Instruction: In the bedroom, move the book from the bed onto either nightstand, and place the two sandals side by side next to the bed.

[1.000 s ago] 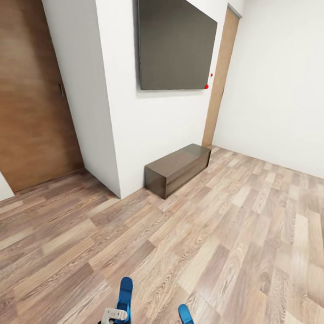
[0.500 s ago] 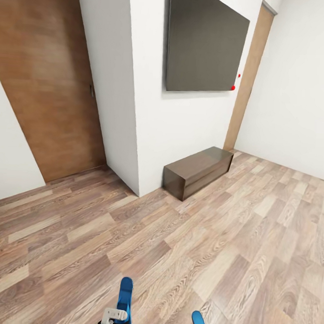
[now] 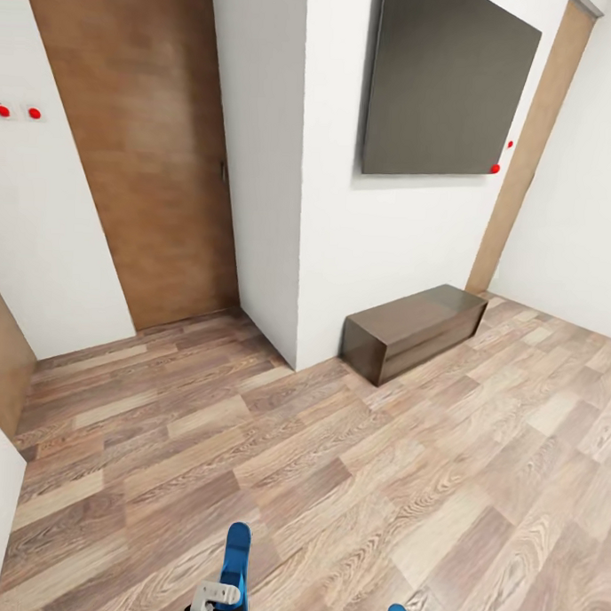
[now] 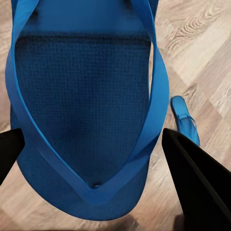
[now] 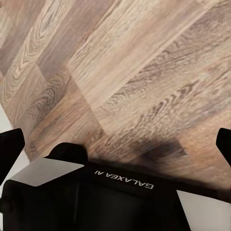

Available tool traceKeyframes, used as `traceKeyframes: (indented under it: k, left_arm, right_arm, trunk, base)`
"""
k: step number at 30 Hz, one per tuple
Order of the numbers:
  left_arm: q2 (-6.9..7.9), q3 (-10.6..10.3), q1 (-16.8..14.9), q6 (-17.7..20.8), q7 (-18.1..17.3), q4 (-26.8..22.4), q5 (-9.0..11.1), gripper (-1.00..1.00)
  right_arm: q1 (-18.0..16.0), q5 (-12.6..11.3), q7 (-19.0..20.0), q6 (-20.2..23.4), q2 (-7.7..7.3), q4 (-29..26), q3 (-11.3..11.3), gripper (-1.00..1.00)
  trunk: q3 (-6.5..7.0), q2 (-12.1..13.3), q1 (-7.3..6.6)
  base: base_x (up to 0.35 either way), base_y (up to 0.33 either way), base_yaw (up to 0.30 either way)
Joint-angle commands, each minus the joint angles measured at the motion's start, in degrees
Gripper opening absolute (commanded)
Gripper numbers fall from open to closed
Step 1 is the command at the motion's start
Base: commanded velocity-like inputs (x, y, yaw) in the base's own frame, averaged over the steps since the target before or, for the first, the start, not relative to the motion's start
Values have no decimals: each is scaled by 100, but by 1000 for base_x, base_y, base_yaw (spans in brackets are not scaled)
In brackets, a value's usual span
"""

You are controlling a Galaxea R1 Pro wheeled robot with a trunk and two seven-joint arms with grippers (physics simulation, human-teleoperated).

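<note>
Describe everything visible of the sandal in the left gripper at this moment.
The sandal is bright blue, a flat flip-flop with a dark textured footbed and smooth Y-shaped straps meeting at the toe post. It sits between the left gripper's black fingers, above the wood-plank floor. In the head view its tip pokes up past the gripper. The grip contact itself is hidden.

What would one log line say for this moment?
left gripper: holding sandal | second sandal: on floor | right gripper: open, empty
</note>
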Motion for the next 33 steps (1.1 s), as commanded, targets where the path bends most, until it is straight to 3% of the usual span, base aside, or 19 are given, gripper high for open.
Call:
traceKeyframes:
  k: [1, 18, 21, 33]
  left_arm:
    - [-1, 2, -5, -9, -18, 9, 34, -100]
    - [-1, 2, -8, -9, -18, 9, 32, -100]
    - [65, -42, 93, -3, 66, 112, -60, -100]
    - [103, -3, 153, 23, 5, 228, -38, -100]
  right_arm:
    - [1, -61, 14, 42, -5, -12, 45, 100]
    - [2, -61, 23, 33, -8, -12, 44, 100]
    - [47, -96, -74, 131, 63, 87, 123, 100]
    - [45, -76, -460, 104, 40, 262, 136, 100]
  trunk:
    - [-5, -2, -1]
    - [-5, -2, -1]
    - [-5, -2, -1]
    - [-5, -2, -1]
  base:
    - [0, 0, 290]
    - [0, 0, 49]
    - [0, 0, 0]
    - [0, 0, 0]
